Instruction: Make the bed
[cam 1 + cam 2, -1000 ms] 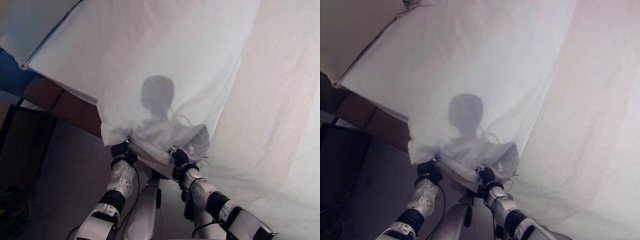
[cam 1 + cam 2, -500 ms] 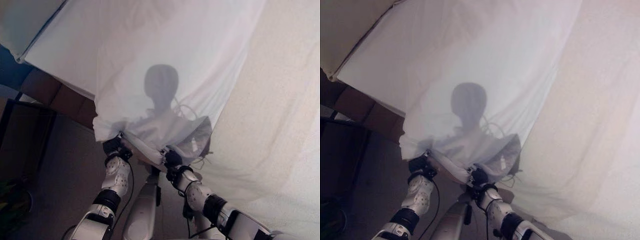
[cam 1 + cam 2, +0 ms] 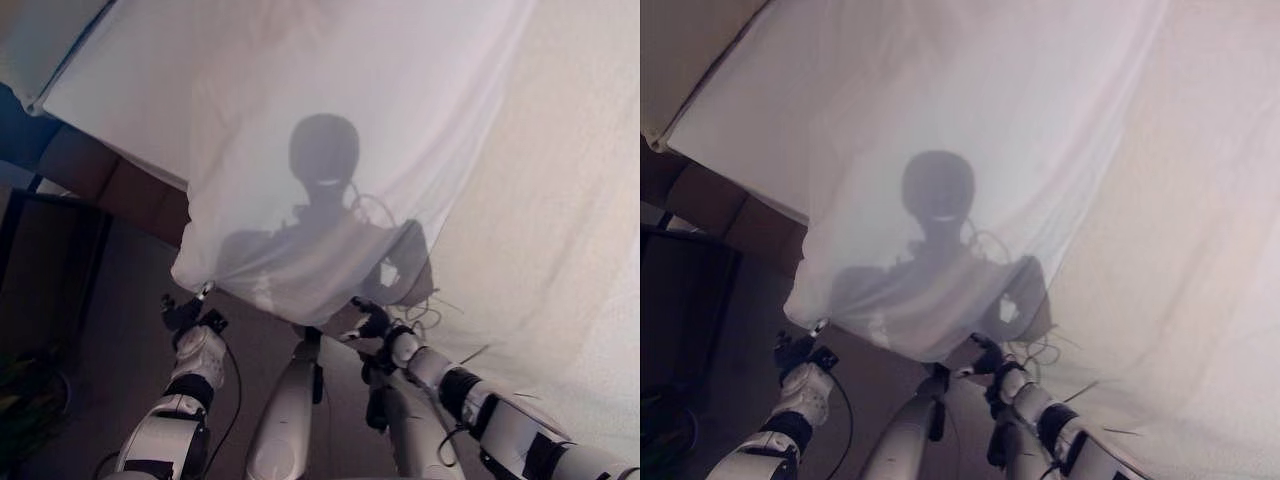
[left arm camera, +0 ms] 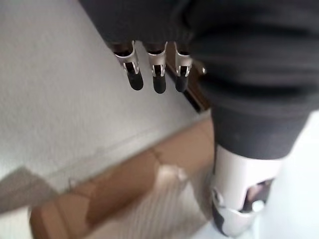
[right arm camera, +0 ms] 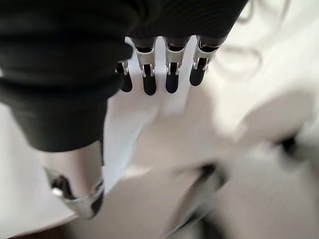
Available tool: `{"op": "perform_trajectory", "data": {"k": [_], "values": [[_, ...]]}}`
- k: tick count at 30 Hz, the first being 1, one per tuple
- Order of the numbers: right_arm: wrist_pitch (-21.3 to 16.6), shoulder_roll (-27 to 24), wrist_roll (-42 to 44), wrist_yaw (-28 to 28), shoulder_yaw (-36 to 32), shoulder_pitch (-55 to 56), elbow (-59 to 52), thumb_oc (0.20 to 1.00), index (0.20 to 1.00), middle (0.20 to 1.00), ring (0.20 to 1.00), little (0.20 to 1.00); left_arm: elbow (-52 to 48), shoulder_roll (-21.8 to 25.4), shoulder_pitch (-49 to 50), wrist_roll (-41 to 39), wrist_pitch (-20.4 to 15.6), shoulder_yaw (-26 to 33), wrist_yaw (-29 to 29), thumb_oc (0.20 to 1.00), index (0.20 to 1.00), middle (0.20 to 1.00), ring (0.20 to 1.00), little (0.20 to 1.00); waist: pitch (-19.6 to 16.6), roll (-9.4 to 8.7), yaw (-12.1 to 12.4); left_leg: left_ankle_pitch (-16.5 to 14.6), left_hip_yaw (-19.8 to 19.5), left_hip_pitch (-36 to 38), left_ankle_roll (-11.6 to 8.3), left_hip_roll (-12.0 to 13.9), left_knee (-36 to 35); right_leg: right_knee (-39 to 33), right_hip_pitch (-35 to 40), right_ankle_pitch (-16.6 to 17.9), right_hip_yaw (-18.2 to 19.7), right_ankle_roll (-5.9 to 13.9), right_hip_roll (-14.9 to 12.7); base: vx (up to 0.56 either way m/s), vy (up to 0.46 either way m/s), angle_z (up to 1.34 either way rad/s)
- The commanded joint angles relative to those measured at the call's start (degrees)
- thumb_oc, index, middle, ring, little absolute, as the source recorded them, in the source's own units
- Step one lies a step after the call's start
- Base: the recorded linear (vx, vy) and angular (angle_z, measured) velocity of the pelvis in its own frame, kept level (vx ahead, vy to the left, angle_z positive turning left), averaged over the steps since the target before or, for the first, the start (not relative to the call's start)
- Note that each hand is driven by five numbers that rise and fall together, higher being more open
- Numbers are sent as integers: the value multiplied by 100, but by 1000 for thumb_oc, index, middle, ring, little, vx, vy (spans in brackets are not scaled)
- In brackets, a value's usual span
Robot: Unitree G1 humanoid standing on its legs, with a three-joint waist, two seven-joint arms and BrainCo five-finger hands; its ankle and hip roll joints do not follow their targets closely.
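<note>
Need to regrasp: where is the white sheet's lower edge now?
In the left eye view, the thin white sheet's lower edge hangs over the bed's side, just above both hands, left hand and right hand.

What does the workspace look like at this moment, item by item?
surface: bed, white, with a brown base showing below its edge.
job's things: white sheet spread over the bed, its lower edge hanging loose past the side; a cream cover lies beside it on the right.
clutter: nothing seen.
hands: left hand just below the sheet's lower left corner, fingers straight, holding nothing; right hand at the sheet's lower edge, fingers straight, holding nothing.
cables: black cables along both arms; a tangle of thin cables near the right hand.
surroundings: grey floor beside the bed; a dark frame at the far left.
</note>
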Motion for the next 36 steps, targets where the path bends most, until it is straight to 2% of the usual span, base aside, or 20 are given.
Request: {"op": "perform_trajectory", "data": {"k": [1,6,9,13,14,15,16,18,19,20,22,23,24,27,28,30,33,34,35,36], "values": [[125,-86,-887,235,-150,199,58,1000,1000,1000,1000,1000,257,323,122,-21,11,335,-266,1000,1000,1000,1000,1000,26,-52,-199,-41,176,-87,-311,-237,-25,-103,-94,503,220,747,-370,-13,-34,-4],[173,-372,-1128,436,-265,416,196,1000,1000,1000,1000,1000,413,235,267,-111,97,476,-542,1000,1000,1000,1000,1000,-81,2,-296,78,166,64,-351,-215,-193,-103,-49,431,233,695,-327,-15,-75,-8],[161,-607,-691,436,-666,607,94,1000,1000,1000,1000,1000,508,171,440,-282,197,580,-803,1000,1000,1000,1000,1000,-209,114,-389,252,92,337,-418,-183,-501,35,46,211,183,605,-259,-1,-122,-2],[53,-939,-421,387,-929,892,-429,1000,1000,1000,1000,1000,350,158,559,-411,113,699,-892,1000,1000,1000,1000,1000,-324,177,-489,361,37,480,-459,-129,-624,211,78,39,133,546,-217,-11,-100,9],[-22,-1076,-169,417,-1037,1006,-983,1000,1000,1000,1000,1000,257,176,603,-483,81,776,-944,1000,1000,1000,1000,1000,-342,175,-530,351,18,524,-467,-93,-585,317,91,-46,137,517,-202,-2,-95,1],[-165,-1251,157,450,-1191,1184,-1538,1000,1000,1000,1000,1000,-49,177,669,-557,-55,816,-946,1000,1000,1000,1000,1000,-336,160,-567,300,18,549,-461,-75,-485,446,97,-125,162,499,-198,-25,-183,-2],[-448,-1482,852,598,-1505,1459,-2021,1000,1000,1000,1000,1000,-996,58,967,-687,-295,736,-1141,1000,1000,1000,1000,1000,-328,174,-593,148,-19,474,-452,-86,39,656,80,-227,175,439,-199,-11,-174,2],[-681,-1674,1348,871,-1693,1611,-2749,1000,1000,1000,1000,1000,-1388,74,1164,-754,-348,670,-1476,1000,1000,1000,1000,1000,-240,120,-633,-58,-47,354,-514,-107,790,871,159,-401,232,359,-225,-9,-126,6],[-677,-1678,1349,872,-1697,1614,-2755,1000,1000,1000,1000,1000,-1389,72,1163,-754,-348,668,-1475,1000,1000,1000,1000,1000,-254,125,-633,-48,-51,330,-513,-105,793,863,142,-386,228,357,-222,-5,-49,11],[-816,-1774,1784,1026,-1835,1560,-3173,1000,1000,1000,1000,1000,-2085,150,1308,-639,-406,443,-1694,1000,1000,1000,1000,1000,-134,125,-554,-27,-363,164,-577,-164,1400,1120,191,-482,356,259,-206,-3,5,10],[-934,-1750,2237,1130,-1905,1313,-3507,1000,1000,1000,1000,1000,-2762,315,1445,-631,-437,185,-2014,1000,1000,1000,1000,1000,-102,118,-403,-9,-969,4,-607,-278,1400,1244,158,-528,519,267,-169,14,9,-13],[-934,-1750,2237,1130,-1905,1313,-3507,1000,1000,1000,1000,1000,-2762,315,1446,-631,-436,185,-2014,1000,1000,1000,1000,1000,-106,118,-405,-7,-970,1,-607,-279,1398,1243,155,-527,518,267,-169,99,29,-53],[-988,-1631,2719,1205,-1895,1046,-3830,1000,1000,1000,1000,1000,-3178,573,1450,-701,-443,91,-2216,1000,1000,1000,1000,1000,-119,140,-374,104,-1211,-37,-567,-68,861,1280,168,-565,709,329,-81,119,70,-49],[-1126,-1456,3359,1318,-1913,698,-4330,1000,1000,1000,1000,1000,-3819,862,1292,-966,-547,25,-2470,1000,1000,1000,1000,1000,-148,253,-346,622,-1226,-178,-658,273,191,1335,187,-629,849,396,-25,174,190,-25],[-1152,-1395,3558,1335,-1935,615,-4458,1000,1000,1000,1000,1000,-3957,931,1223,-1024,-566,6,-2533,1000,1000,1000,1000,1000,-150,273,-322,667,-1166,-175,-680,327,150,1324,232,-653,912,417,-56,174,292,-12],[-1163,-1341,3746,1424,-1888,503,-4647,1000,1000,1000,1000,1000,-4146,967,1168,-1167,-586,-4,-2621,1000,1000,1000,1000,1000,-199,296,-304,532,-1086,-129,-649,365,146,1378,186,-726,979,453,-74,121,282,-15],[-1267,-1111,4251,1365,-1913,-6,-5018,1000,1000,1000,1000,1000,-4582,1181,728,-1212,-706,-163,-2562,1000,1000,1000,1000,1000,-212,255,-277,358,-869,-222,-612,141,431,1320,132,-607,1178,594,-348,124,335,-63],[-1354,-902,4626,1275,-1875,-448,-4951,1000,1000,1000,1000,1000,-4606,1362,370,-1325,-722,-313,-2592,1000,1000,1000,1000,1000,-195,216,-240,142,-685,-267,-515,22,654,1323,122,-540,1219,697,-539,147,372,-43],[-1355,-903,4628,1278,-1877,-455,-4946,1000,1000,1000,1000,1000,-4601,1364,361,-1329,-723,-314,-2595,1000,1000,1000,1000,1000,-210,221,-230,159,-684,-288,-517,32,643,1310,99,-518,1224,696,-529,170,456,-18],[-1489,-681,5039,1174,-1842,-949,-4848,1000,1000,1000,1000,1000,-4766,1569,-48,-1532,-742,-507,-2653,1000,1000,1000,1000,1000,-149,206,-176,8,-537,-305,-411,-34,734,1496,-45,-345,1211,802,-708,92,311,-19]]}}
